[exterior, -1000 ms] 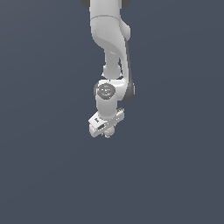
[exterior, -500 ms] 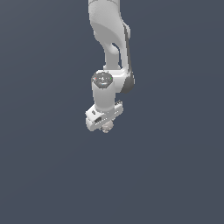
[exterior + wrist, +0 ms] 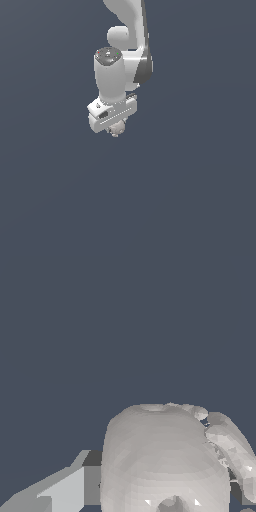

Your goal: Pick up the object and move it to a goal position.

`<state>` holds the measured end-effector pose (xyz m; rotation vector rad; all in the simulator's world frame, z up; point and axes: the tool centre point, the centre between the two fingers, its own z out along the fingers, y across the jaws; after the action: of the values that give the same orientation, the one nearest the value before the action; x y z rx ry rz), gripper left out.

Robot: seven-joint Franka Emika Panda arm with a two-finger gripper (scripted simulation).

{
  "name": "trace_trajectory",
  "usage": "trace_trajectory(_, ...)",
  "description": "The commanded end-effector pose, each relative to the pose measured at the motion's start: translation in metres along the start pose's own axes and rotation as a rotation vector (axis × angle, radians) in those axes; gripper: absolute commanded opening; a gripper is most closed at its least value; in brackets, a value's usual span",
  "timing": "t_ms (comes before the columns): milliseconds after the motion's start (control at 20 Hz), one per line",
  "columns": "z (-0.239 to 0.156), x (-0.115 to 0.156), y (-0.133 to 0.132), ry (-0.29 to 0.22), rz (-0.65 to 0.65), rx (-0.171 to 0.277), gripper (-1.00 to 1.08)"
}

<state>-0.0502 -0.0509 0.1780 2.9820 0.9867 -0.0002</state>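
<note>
The object, a small off-white mottled ball (image 3: pixel 116 132), sits between the fingers of my gripper (image 3: pixel 115 128), just below the white hand. The gripper is shut on it and holds it in the air over the dark grey floor (image 3: pixel 190 200). In the wrist view the ball (image 3: pixel 165 456) fills the space between the fingers, and one pale grey finger (image 3: pixel 60 491) shows beside it. Most of the other finger is hidden behind the ball. No goal marker shows in either view.
The white arm (image 3: pixel 125 35) reaches down from the top of the exterior view. Plain dark grey floor (image 3: pixel 100 331) lies all around, with no other objects in view.
The gripper has risen with the ball in it and drifted slightly toward the exterior view's left. The wrist has also turned a little.
</note>
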Motion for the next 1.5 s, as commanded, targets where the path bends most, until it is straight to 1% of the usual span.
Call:
trace_trajectory(0,-0.029,-0.009,0.001,0.001,0.0,0.0,-1.0)
trace_trajectory(400,-0.118,-0.036,0.005,0.002,-0.001,0.002,-1.0)
trace_trajectory(750,-0.177,-0.052,0.009,0.001,-0.001,0.001,-1.0)
trace_trajectory(1100,-0.21,-0.061,0.012,0.001,0.0,0.001,-1.0)
trace_trajectory(1450,-0.216,-0.062,0.014,0.001,0.0,0.001,-1.0)
